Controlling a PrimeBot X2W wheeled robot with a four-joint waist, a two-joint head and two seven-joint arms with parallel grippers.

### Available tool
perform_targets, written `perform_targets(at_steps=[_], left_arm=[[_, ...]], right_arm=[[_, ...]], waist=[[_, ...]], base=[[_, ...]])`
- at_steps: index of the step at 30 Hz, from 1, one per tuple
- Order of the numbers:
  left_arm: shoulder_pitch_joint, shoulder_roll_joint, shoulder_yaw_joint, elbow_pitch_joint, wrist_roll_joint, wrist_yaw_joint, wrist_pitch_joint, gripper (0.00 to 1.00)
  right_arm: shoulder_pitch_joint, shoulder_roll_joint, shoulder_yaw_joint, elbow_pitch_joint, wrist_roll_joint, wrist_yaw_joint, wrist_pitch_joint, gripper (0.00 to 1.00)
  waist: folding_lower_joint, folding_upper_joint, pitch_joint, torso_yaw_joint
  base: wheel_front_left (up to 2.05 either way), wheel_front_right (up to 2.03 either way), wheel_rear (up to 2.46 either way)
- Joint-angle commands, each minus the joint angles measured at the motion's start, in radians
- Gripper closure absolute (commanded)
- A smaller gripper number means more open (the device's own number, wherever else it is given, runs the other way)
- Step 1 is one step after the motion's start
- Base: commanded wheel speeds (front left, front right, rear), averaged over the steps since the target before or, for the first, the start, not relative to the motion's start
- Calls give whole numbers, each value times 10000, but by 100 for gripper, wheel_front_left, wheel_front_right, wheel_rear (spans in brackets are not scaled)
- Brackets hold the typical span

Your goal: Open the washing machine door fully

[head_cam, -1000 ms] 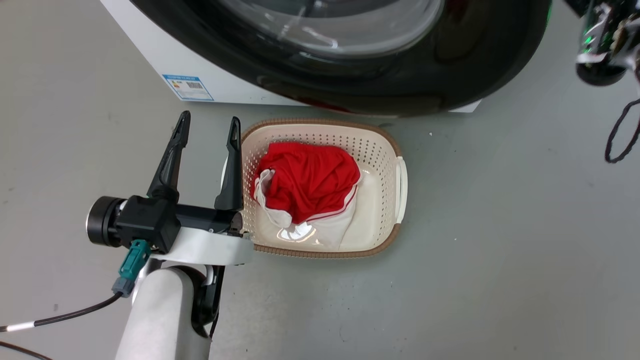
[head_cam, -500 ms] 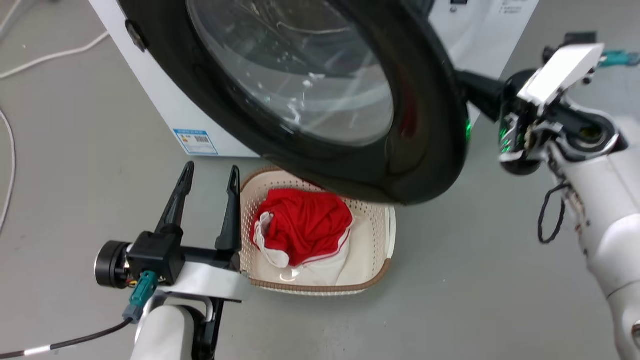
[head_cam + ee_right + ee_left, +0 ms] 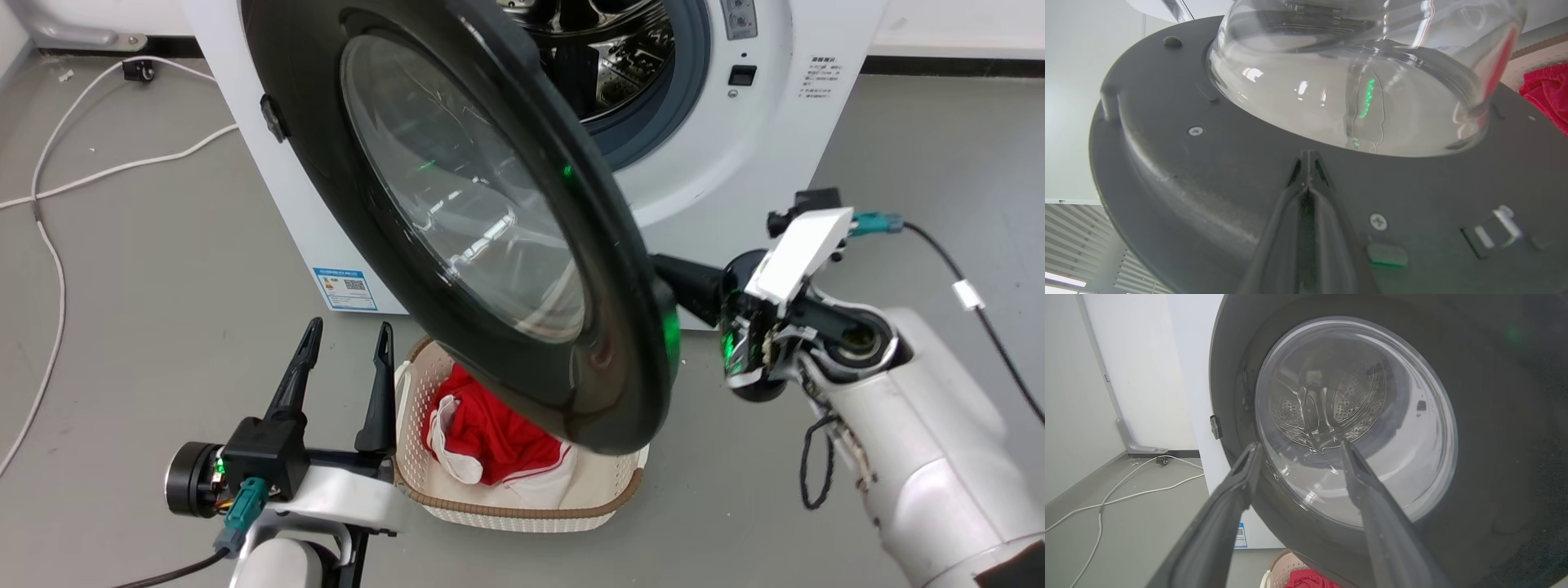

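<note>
The washing machine (image 3: 735, 147) is white, with its steel drum (image 3: 604, 49) showing. The glossy black washing machine door (image 3: 457, 229) stands partly swung out to the left, its outer face towards me. My right gripper (image 3: 1308, 157) is shut, its tips against the door's inner face (image 3: 1188, 183) just below the glass bowl (image 3: 1351, 81). In the head view the door's edge hides those fingers, and the right wrist (image 3: 784, 310) sits behind the door. My left gripper (image 3: 349, 325) is open and empty low in front of the door (image 3: 1494, 437), fingers (image 3: 1241, 486) pointing at it.
A cream perforated basket (image 3: 604, 482) with a red and white cloth (image 3: 490, 433) sits on the floor under the door's lower edge, right of my left gripper. White cables (image 3: 49, 245) trail over the grey floor at the left. A wall stands behind the machine.
The head camera has tilted up, bringing the drum and machine front into view. The door has swung further out from the machine with my right gripper behind it. The left gripper stays open beside the basket.
</note>
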Motion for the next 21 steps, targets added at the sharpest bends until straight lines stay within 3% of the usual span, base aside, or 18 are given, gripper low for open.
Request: perform_targets(at_steps=[1, 15, 21], left_arm=[[152, -7, -11, 35, -22, 38, -27, 0], [384, -7, -61, 44, -90, 94, -27, 0], [430, -7, -91, 71, -93, 78, -27, 0]], right_arm=[[346, 212, 122, -179, 36, 0, 48, 100], [1750, 889, 904, -1587, 182, 0, -372, 100], [1991, 879, 679, -1969, -196, 0, -1854, 100]], waist=[[1, 0, -98, 23], [1, 0, -359, -72], [1, 0, -431, -113]], base=[[0, 0, 0], [0, 0, 0], [0, 0, 0]])
